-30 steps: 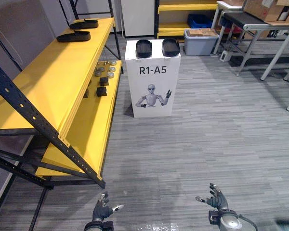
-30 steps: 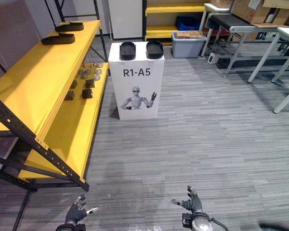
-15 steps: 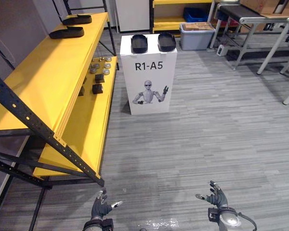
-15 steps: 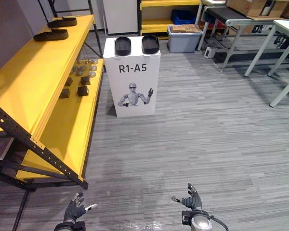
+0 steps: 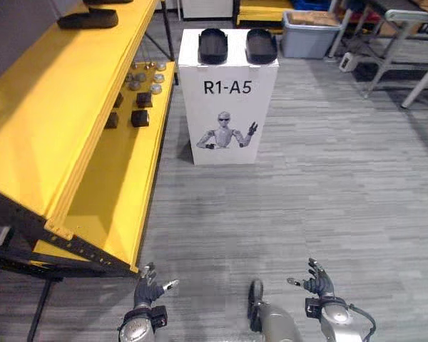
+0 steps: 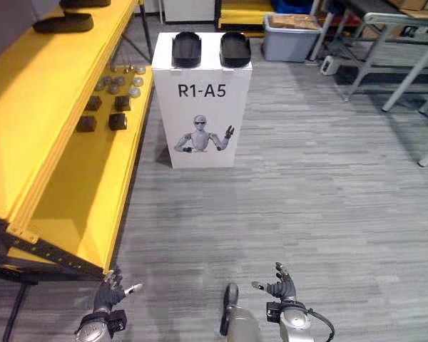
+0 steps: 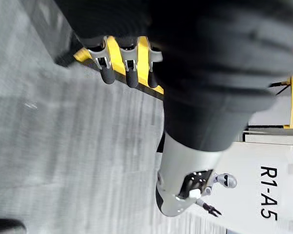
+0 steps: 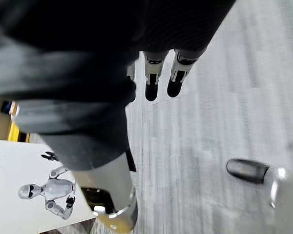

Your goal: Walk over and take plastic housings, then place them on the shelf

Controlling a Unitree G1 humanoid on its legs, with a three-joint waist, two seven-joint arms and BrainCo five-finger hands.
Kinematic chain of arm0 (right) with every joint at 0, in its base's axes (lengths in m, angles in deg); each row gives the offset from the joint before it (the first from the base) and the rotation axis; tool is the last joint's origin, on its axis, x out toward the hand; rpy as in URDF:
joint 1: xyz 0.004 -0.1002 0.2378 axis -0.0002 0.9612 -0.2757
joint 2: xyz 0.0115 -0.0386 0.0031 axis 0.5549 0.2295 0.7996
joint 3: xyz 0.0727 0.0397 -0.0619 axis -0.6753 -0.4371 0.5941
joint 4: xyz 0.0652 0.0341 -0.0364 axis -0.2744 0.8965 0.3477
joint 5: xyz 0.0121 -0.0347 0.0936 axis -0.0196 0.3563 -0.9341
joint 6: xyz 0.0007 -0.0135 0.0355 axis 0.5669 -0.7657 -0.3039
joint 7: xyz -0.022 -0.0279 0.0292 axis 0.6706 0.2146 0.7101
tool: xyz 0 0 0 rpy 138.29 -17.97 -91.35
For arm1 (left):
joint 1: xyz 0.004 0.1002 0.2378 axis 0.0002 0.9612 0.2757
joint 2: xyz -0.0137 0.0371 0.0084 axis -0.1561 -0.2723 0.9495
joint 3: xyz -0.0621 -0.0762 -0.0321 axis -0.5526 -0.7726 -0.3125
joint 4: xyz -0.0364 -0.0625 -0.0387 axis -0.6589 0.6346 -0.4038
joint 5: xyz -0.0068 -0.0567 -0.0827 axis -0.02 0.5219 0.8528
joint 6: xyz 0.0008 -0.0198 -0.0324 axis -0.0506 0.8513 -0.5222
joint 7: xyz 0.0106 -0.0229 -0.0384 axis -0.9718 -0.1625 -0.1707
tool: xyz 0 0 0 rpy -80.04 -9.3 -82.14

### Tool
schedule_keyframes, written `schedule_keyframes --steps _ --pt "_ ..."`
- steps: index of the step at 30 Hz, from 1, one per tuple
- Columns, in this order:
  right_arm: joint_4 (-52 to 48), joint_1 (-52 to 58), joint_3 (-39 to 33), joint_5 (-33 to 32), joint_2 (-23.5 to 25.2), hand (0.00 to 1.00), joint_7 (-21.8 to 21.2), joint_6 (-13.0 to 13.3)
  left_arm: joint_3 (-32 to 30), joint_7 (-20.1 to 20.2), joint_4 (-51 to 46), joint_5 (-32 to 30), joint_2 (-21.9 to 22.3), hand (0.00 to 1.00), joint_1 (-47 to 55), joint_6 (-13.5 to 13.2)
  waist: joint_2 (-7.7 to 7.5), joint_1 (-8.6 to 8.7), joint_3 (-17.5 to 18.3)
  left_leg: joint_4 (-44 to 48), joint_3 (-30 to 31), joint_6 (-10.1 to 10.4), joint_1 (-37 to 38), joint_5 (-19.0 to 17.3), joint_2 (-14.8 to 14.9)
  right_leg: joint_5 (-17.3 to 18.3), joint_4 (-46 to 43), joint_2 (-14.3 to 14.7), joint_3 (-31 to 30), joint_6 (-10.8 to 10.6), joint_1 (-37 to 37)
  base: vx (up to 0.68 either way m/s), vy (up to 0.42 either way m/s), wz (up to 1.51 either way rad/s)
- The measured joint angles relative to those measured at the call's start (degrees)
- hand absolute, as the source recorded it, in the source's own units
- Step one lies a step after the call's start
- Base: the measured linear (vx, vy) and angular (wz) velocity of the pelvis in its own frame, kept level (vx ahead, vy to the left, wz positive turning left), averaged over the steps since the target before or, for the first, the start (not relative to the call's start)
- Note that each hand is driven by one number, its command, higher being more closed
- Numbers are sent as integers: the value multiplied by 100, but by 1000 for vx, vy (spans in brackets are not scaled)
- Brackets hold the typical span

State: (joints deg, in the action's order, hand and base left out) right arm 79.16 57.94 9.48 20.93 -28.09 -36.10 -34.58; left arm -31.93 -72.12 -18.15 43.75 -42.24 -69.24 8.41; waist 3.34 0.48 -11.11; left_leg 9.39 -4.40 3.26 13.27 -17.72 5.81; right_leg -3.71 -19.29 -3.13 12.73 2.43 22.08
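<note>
Grey floor [image 5: 328,178] is stretching ahead | plastic housings [image 5: 214,45] are sitting atop white box [image 5: 228,107] near yellow shelf [image 5: 50,107] | left hand [image 5: 148,291], right hand [image 5: 317,285] are hanging empty, fingers apart | housings likely light, stiff, slick: pinching rims advised

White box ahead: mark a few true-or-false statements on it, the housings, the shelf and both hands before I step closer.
1. Two black housings lie on top of the white box. True.
2. The box stands on the floor beside the yellow shelf. True.
3. The left hand holds a housing. False: it and the right hand are open and empty.
4. The shelf's top board is bare. False: another housing lies at its far end.
</note>
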Motion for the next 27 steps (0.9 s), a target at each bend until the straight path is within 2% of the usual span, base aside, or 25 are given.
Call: schedule_keyframes --steps 1,2,3,4,6,7,8,9,10,12,13,14,15,16,17,18,19,20,21,22,23,24,26,27 --pt "1 -96 -7 1 -13 0 0 -1 5 -2 65 0 45 0 -67 2 31 28 -17 418 27 184 -125 126 108 356 -248 31 86 55 -24 628 -314 8" --pt "0 -115 -4 1 -12 0 0 -1 4 0 72 0 70 0 -78 3 45 46 -18 825 42 183 -267 195 163 483 -255 67 130 84 -133 618 -301 24" --pt "2 -95 71 -1 -18 0 4 0 0 1 77 0 111 0 -76 3 72 53 -24 2035 -6 124 -691 526 381 641 -35 212 228 134 -551 596 -268 22" --pt "-9 -51 223 -3 -18 0 14 4 0 8 71 0 118 0 -38 1 84 10 -38 3471 -115 -21 -1199 1075 731 676 468 411 261 185 -1166 583 -265 19" --pt "-14 0 312 -66 23 0 53 14 -15 40 67 0 115 0 -37 2 77 -88 -111 5159 -343 -133 -1840 939 1159 655 1075 669 246 236 -1935 532 -234 0" --pt "-53 19 328 -139 43 0 81 14 -15 42 68 1 136 0 -25 6 30 -175 -142 5802 -454 -166 -2340 781 1220 660 1423 736 201 243 -2394 587 -219 -5" --pt "-80 32 325 -223 55 0 127 13 -14 43 64 3 171 0 -15 7 -7 -242 -171 5811 -591 -140 -2853 618 1141 678 1750 751 164 259 -2744 468 -141 -4" --pt "-79 21 325 -247 47 0 156 14 -13 44 57 4 174 0 -15 7 -13 -287 -175 5610 -649 -138 -3080 575 1072 689 1859 747 123 262 -2850 448 -74 -25" --pt "-35 -91 333 -252 25 0 193 13 -31 37 40 3 158 0 -14 8 -25 -436 -262 4634 -718 -125 -3498 447 760 780 1998 688 -25 251 -3077 438 3 -43" --pt "19 -169 332 -252 25 0 206 12 -24 35 38 1 172 0 81 16 -62 -554 -378 2907 -738 -106 -3613 547 315 1016 1997 531 -148 124 -3373 486 68 -42" --pt "33 -162 333 -252 8 0 211 12 -22 39 3 0 206 0 172 14 -59 -573 -376 1928 -719 -33 -3581 793 123 1169 1993 471 -198 26 -3521 462 124 -28" --pt "67 -158 315 -252 2 0 219 11 -31 33 -14 -1 245 0 268 13 -28 -601 -355 816 -651 -20 -3491 1192 -18 1368 1996 448 -273 -69 -3705 388 124 -29" --pt "85 -158 320 -251 11 0 224 11 -34 31 -2 -1 239 0 288 16 -37 -633 -354 670 -616 -8 -3454 1596 -56 1477 1993 426 -331 -116 -3807 534 179 -45" --pt "119 -147 337 -249 77 0 222 12 -41 26 5 -1 210 0 329 21 -175 -725 -284 708 -618 -228 -3369 2091 -205 1661 1967 257 -442 -227 -3928 713 206 -37" --pt "180 -133 328 -244 124 0 222 12 -90 22 6 -4 205 0 297 26 -399 -715 -235 872 -662 -441 -3402 2024 -398 1818 1704 26 -446 -369 -3906 610 169 -24" --pt "219 -153 315 -239 126 0 223 11 -93 19 16 -4 219 0 262 44 -442 -718 -230 943 -684 -560 -3372 1919 -456 1878 1396 -69 -443 -448 -3805 597 153 -6" --pt "297 -176 314 -224 140 0 222 10 -55 35 17 -6 251 0 239 56 -457 -714 -222 984 -742 -571 -3182 1681 -491 1900 429 -209 -486 -492 -3474 536 175 -21" --pt "404 -171 327 -201 202 0 214 11 -32 32 63 -4 228 0 243 59 -477 -696 -231 965 -814 -618 -2836 1451 -524 1695 -1120 -396 -542 -830 -2952 638 214 -23" --pt "436 -180 330 -191 237 0 212 10 -23 29 76 -3 199 0 243 74 -498 -658 -239 949 -813 -629 -2624 1339 -568 1485 -1873 -528 -553 -1161 -2703 627 208 -9" --pt "437 -124 349 -174 288 0 195 8 -8 21 75 1 122 0 232 87 -535 -574 -253 878 -781 -665 -2168 1128 -679 1392 -3211 -806 -451 -1230 -2310 426 122 13" --pt "437 -87 359 -163 293 0 192 8 -2 12 72 4 95 0 230 87 -532 -543 -250 805 -752 -683 -1917 1059 -717 1411 -3676 -927 -324 -1159 -2149 544 123 22" --pt "435 -14 392 -146 294 0 188 8 33 1 64 5 53 0 231 84 -504 -462 -211 575 -684 -701 -1455 940 -740 1492 -4098 -1070 -58 -986 -1823 524 89 25" --pt "420 41 444 -118 318 0 183 9 29 -2 61 10 -73 0 162 74 -492 -401 -174 227 -597 -684 -985 858 -729 1611 -3892 -1099 258 -798 -1228 508 44 24" --pt "429 42 437 -104 315 0 179 8 0 -3 65 14 -89 0 95 74 -490 -393 -186 115 -538 -640 -770 806 -687 1661 -3363 -1048 386 -774 -883 511 -30 32"
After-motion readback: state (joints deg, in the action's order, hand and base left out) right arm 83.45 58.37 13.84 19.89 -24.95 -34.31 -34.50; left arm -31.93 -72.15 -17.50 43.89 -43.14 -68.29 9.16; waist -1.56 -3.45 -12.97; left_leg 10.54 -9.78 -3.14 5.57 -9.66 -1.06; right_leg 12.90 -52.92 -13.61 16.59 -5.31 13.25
